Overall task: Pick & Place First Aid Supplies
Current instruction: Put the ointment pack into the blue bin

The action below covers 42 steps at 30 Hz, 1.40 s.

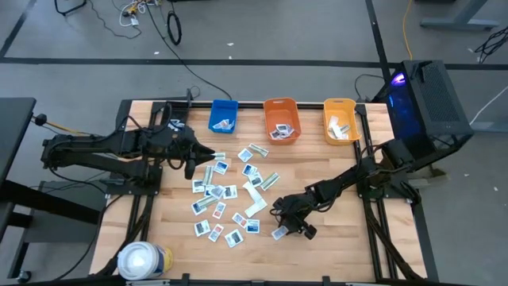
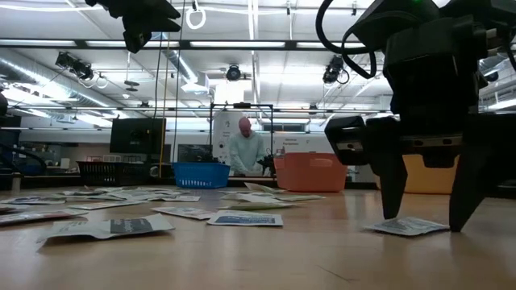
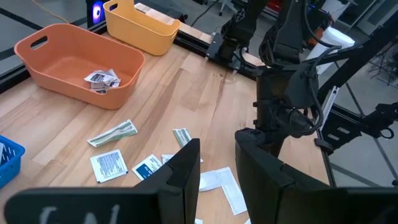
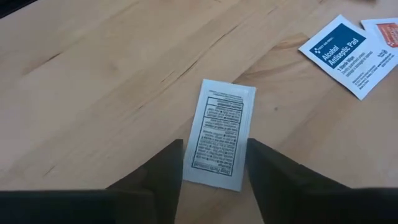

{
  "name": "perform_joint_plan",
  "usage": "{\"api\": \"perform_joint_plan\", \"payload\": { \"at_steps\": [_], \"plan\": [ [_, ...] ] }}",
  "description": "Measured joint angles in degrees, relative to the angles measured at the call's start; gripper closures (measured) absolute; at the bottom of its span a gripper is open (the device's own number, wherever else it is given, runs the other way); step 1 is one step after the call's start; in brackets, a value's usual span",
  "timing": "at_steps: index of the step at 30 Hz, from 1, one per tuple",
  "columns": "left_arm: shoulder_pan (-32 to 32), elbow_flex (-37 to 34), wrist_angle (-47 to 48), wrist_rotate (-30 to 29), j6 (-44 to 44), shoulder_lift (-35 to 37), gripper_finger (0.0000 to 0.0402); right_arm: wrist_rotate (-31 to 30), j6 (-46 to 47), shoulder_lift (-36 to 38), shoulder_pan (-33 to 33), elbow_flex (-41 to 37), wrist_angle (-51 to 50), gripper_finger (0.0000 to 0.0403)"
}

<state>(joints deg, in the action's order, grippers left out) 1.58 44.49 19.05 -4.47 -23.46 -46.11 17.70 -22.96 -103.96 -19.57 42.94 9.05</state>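
Note:
A white packet with black print (image 4: 221,130) lies flat on the wooden table (image 1: 333,238), apart from the others, near the front right (image 1: 279,233). My right gripper (image 4: 214,146) is down at the table over it, open, with one finger at each long side of the packet (image 2: 407,227). Many more first aid supplies (image 1: 226,195) lie scattered across the table's middle. My left gripper (image 1: 190,165) hangs high over the table's left part, narrowly open (image 3: 217,146) with nothing between its fingers. My right gripper slants down from above, and its fingertips (image 4: 173,163) stand along the packet's two long sides (image 4: 196,155) near one short end. The packet lies flat on the table. Whether the fingers touch it, I cannot tell.
Along the far edge stand a blue bin (image 1: 224,115), an orange bin (image 1: 282,119) and a yellow bin (image 1: 340,119), each with a few packets inside. A large white tub (image 1: 143,260) stands at the front left corner. Bare wood lies between the right arm and the bins.

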Motion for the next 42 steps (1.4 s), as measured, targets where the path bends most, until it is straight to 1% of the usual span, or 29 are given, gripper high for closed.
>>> {"api": "perform_joint_plan", "payload": {
  "at_steps": [10, 20, 25, 36, 42],
  "plan": [
    [0.00, 0.02, 0.00, 0.00, 0.01, 0.00, 0.0296, -0.18, -0.04, -0.02, 0.00, -0.04, -0.02, 0.0286],
    [0.00, 0.02, 0.00, 0.00, 0.00, 0.02, 0.0296, -0.55, -0.09, -0.04, 0.02, -0.04, 0.01, 0.0323],
    [0.00, 0.02, 0.00, 0.00, 0.00, 0.00, 0.0296, -0.56, -0.07, -0.04, 0.04, -0.11, 0.55, 0.0332],
    [0.00, 0.02, -0.77, 0.00, -0.37, 0.00, 0.0296, -0.96, 1.51, 0.69, 0.04, -0.15, 0.42, 0.0333],
    [0.00, 0.02, -1.32, 0.00, -0.39, 0.00, 0.0296, -4.64, 1.50, 3.83, 0.09, -0.33, -2.07, 0.0333]
  ]
}}
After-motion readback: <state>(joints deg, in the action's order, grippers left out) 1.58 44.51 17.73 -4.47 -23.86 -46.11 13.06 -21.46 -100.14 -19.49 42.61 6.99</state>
